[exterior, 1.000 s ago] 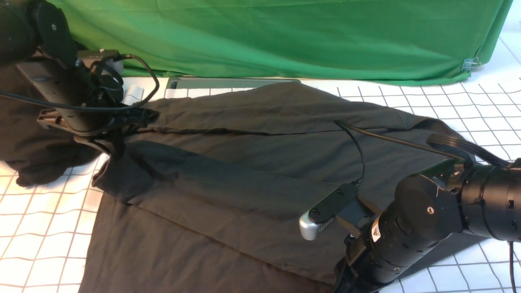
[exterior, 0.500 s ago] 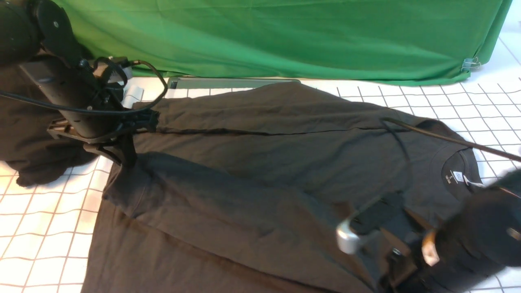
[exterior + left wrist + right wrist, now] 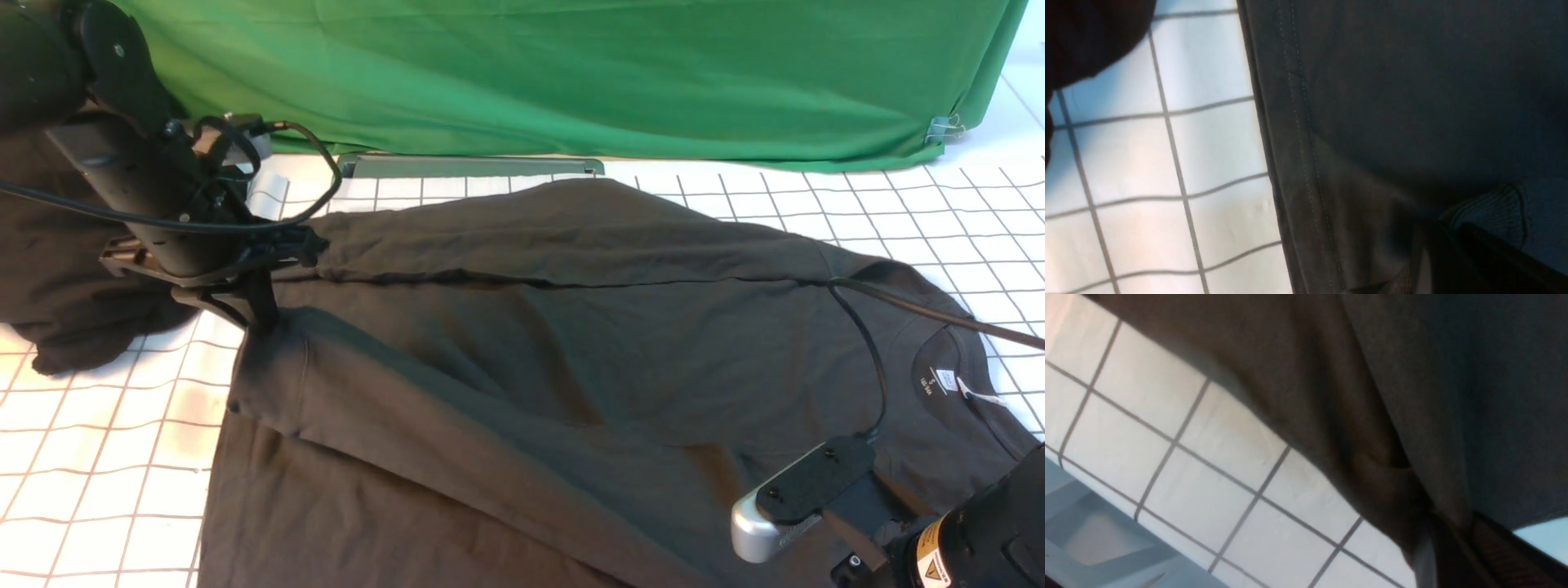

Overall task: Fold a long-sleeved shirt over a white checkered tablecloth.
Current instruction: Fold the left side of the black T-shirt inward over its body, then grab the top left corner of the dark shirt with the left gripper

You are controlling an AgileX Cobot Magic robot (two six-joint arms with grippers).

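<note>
The shirt (image 3: pixel 571 343) is lying spread across the checkered tablecloth (image 3: pixel 898 204), with its collar toward the right. The left fingers (image 3: pixel 263 306) are pinching together on the shirt's left end, which is raised a little, while the right fingers (image 3: pixel 1502 555) are clamping a bunched edge of the shirt just above the tablecloth.

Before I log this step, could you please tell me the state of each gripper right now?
Left gripper: closed, pinching the long-sleeved shirt.
Right gripper: closed on the same shirt's edge.
</note>
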